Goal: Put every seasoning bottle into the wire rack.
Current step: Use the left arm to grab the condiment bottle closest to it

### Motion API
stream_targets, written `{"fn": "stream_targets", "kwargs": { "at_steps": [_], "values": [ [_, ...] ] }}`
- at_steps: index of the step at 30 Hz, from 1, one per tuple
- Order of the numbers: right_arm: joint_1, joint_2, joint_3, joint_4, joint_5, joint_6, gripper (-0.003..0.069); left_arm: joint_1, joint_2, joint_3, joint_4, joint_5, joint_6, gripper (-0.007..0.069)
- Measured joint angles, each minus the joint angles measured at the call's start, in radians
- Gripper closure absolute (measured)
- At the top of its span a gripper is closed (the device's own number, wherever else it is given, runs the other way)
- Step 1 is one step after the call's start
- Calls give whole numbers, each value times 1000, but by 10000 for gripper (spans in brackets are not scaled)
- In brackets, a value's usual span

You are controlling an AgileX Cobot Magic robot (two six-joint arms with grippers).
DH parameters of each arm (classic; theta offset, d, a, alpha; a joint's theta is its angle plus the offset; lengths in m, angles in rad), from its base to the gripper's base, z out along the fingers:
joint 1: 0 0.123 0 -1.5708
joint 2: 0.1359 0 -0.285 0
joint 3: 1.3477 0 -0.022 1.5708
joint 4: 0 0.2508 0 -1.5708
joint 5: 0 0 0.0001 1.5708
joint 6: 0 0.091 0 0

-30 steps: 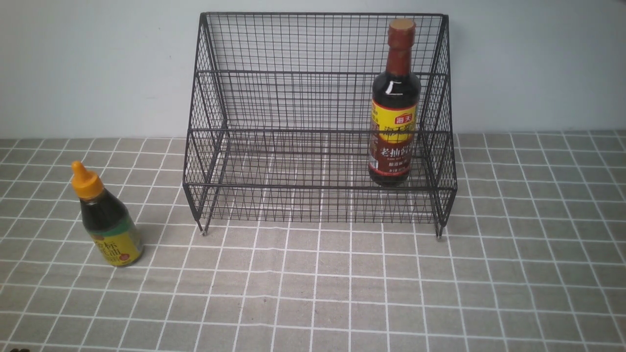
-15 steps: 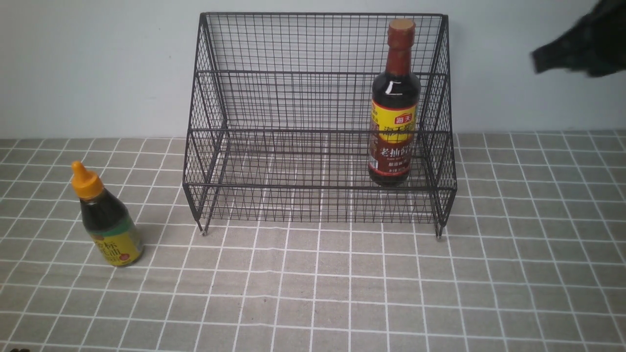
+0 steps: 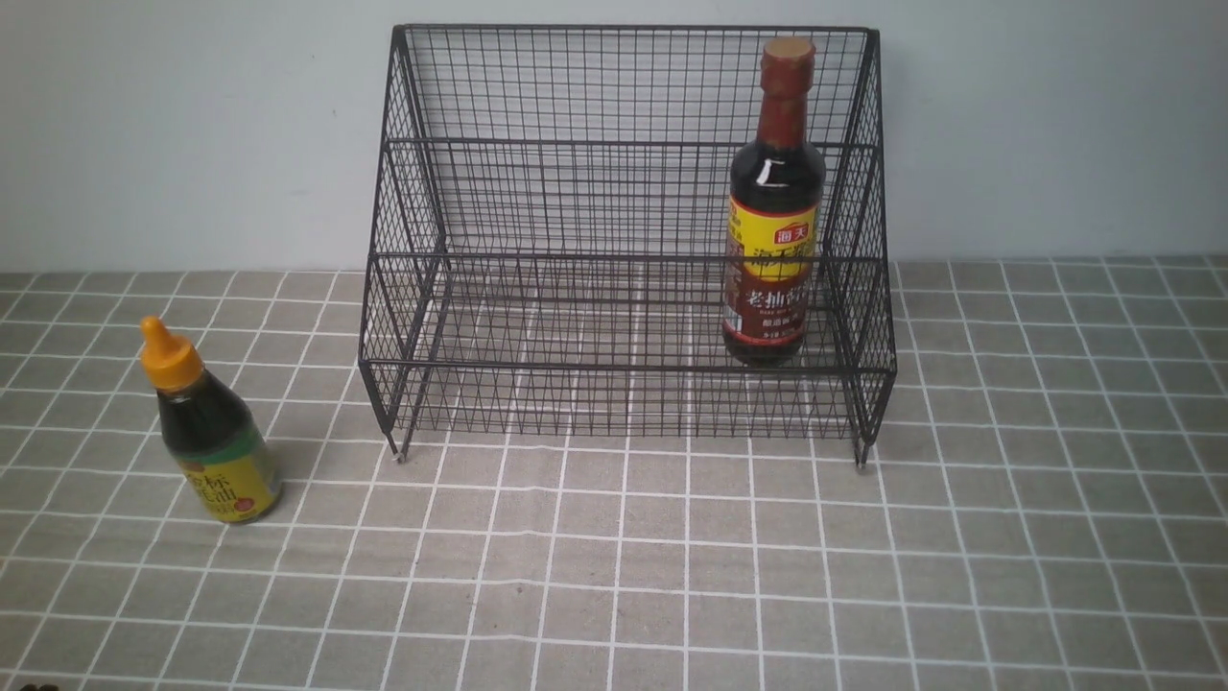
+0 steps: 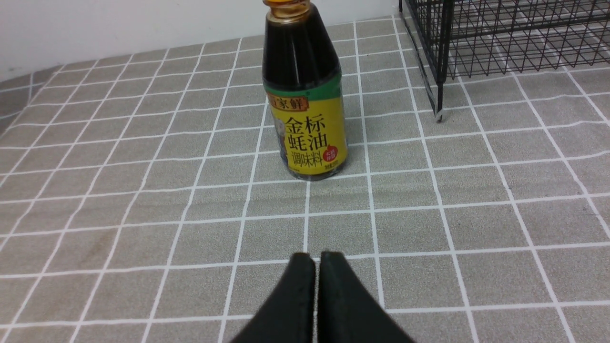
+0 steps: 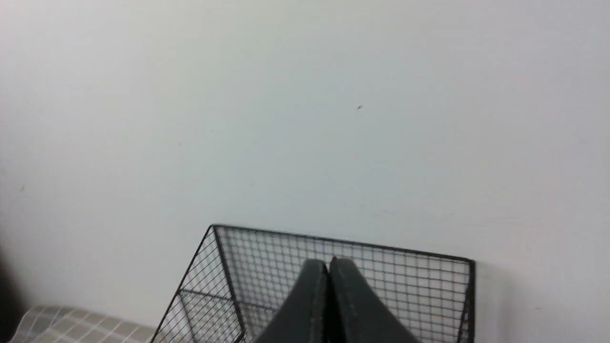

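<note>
1. The short bottle [image 3: 216, 437] stood upright on the tablecloth [image 3: 672, 576], outside the wire rack [image 3: 576, 192], off its left front foot and well apart. Not placed yet.
2. The tall bottle [image 3: 773, 221] stood upright inside the rack at its right end. I judged that one done.
3. The left gripper [image 4: 317, 259] faced the short bottle, jaws pressed together, holding nothing. The right gripper [image 5: 329, 264] was the same, empty, high and well away from the rack.
4. Risk: driving in with the jaws closed, I'd shove the bottle over.
5. Risk: its base could catch the rack's front rail and tip.
</note>
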Motion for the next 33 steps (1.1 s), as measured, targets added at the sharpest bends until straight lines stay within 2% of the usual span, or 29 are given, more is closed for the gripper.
{"fn": "stream_targets", "kwargs": {
  "at_steps": [4,13,15,20,25,29,32,33],
  "values": [
    [0,-157,177,157,-119,-115,672,0,0,0,0,0,0,631],
    [0,-380,276,188,-45,-175,672,0,0,0,0,0,0,631],
    [0,-408,277,173,-34,-195,672,0,0,0,0,0,0,631],
    [0,-465,278,91,-45,-334,672,0,0,0,0,0,0,631],
    [0,-473,278,33,-56,-397,672,0,0,0,0,0,0,631],
    [0,-480,299,9,-63,-397,672,0,0,0,0,0,0,631],
    [-8,-497,332,-46,-63,-352,672,0,0,0,0,0,0,631],
    [-30,-524,361,-125,-60,-260,672,0,0,0,0,0,0,631]
  ]
}}
